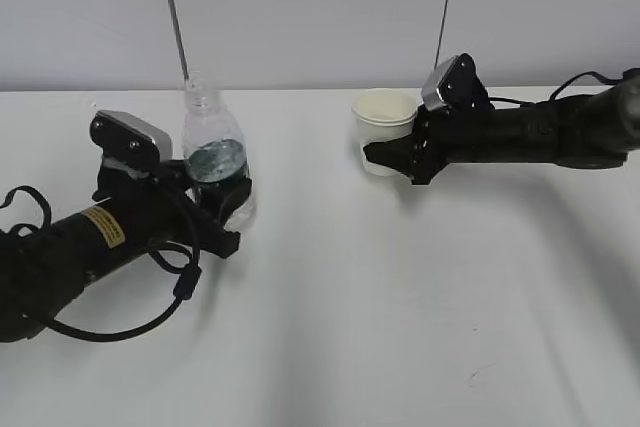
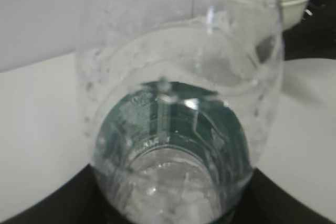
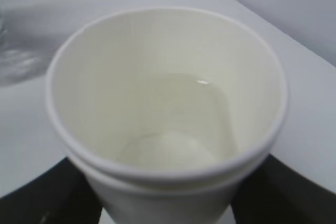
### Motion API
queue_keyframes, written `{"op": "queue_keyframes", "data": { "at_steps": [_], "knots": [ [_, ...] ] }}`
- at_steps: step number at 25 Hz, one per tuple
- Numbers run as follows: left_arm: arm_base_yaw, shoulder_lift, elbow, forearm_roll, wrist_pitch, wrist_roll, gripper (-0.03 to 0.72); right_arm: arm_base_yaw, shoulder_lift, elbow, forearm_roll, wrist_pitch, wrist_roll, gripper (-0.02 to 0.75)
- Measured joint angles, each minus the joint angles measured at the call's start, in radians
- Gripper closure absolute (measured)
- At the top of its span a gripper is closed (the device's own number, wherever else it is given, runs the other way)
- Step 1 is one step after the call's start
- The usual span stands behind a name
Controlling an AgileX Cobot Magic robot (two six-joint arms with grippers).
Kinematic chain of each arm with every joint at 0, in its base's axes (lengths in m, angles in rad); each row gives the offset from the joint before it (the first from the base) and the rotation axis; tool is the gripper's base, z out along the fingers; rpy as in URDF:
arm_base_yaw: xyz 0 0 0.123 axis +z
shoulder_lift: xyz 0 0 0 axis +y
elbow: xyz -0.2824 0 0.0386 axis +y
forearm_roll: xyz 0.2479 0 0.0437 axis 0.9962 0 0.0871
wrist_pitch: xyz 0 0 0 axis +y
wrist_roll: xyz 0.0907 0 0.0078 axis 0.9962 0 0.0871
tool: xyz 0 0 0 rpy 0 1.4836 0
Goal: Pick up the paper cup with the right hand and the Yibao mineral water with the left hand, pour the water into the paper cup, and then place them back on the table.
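1. Holding the Yibao mineral water [image 1: 214,152] upright, the left end effector [image 1: 222,209] is clamped on its lower body.
2. Right end effector [image 1: 392,158] grips the paper cup [image 1: 384,127], water already inside.
3. Pouring looks finished; next, lower both onto the desk [image 1: 400,317] and release.

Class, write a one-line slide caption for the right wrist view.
Paper cup held by the right pincer, a little water inside.

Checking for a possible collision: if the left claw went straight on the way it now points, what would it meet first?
The left claw already grips the clear ribbed plastic bottle. Beyond it, the small white paper cup seems next in line, though depth is unclear.
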Motion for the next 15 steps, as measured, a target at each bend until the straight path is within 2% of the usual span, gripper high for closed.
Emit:
{"op": "queue_keyframes", "data": {
  "at_steps": [9, 15],
  "knots": [
    [0.0, 0.042, 0.0, 0.165, -0.002, -0.021, 0.315, -0.001, 0.065, 0.0, 0.24, -0.028, -0.17, 0.27],
    [0.0, 0.042, 0.0, 0.228, -0.003, -0.026, 0.315, -0.001, 0.07, 0.0, 0.272, -0.028, -0.183, 0.27]
  ]
}}
